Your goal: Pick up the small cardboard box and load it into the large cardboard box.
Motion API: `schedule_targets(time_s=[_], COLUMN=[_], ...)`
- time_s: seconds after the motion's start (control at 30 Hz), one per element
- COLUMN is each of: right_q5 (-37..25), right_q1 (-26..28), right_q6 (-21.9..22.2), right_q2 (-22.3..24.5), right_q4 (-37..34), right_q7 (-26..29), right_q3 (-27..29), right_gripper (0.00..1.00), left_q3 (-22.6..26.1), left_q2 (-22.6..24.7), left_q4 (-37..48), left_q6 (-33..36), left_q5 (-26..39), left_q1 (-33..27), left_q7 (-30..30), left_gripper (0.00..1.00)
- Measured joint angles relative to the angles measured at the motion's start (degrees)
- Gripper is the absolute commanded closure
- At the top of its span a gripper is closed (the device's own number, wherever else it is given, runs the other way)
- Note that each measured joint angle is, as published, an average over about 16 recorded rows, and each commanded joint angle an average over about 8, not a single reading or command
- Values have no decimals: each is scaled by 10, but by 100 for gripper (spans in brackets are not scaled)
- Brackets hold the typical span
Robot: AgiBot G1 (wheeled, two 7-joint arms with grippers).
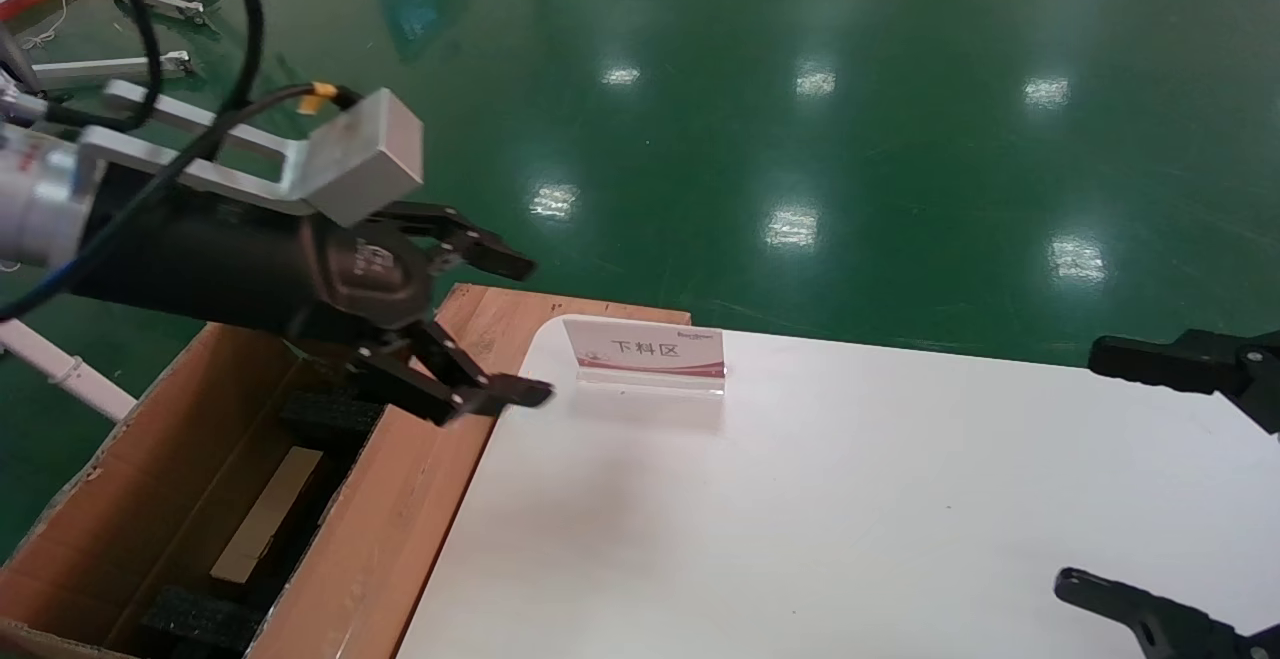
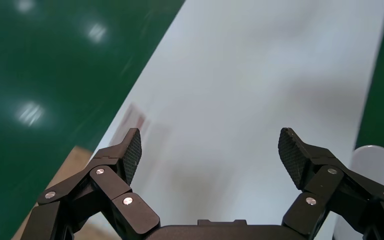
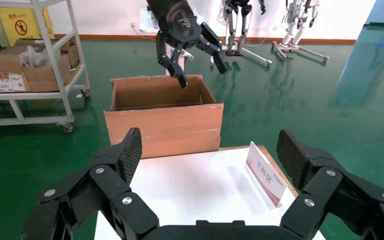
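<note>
The large cardboard box (image 1: 400,499) stands open at the table's left end, with black foam blocks (image 1: 325,414) inside; it also shows in the right wrist view (image 3: 165,117). A pale tan surface (image 1: 265,514) lies deep between the foam blocks; I cannot tell whether it is the small cardboard box. No small box shows anywhere else. My left gripper (image 1: 530,329) is open and empty, hovering over the box's near flap and the table edge; it also shows in the right wrist view (image 3: 202,72). My right gripper (image 1: 1085,469) is open and empty over the table's right side.
A white table (image 1: 800,519) carries an acrylic sign (image 1: 645,351) with dark grey characters near its back left corner. The green floor lies beyond. A wheeled shelf with cartons (image 3: 30,65) and robot stands (image 3: 290,25) are behind the large box.
</note>
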Motion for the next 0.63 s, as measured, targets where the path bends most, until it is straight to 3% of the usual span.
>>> schedule_targets(time_s=[0.4,0.63], right_q5=[0,0], right_q1=[0,0], right_q6=[0,0], right_q2=[0,0], right_q4=[0,0], right_q7=[0,0], right_q3=[0,0], right_gripper=[0,0], left_q3=[-183,-237], left_q2=[49,63], left_q4=[10,12], left_q6=[16,21], left_q5=[-55,-71], left_q1=[189,244], left_q7=[79,103], left_gripper=[0,0])
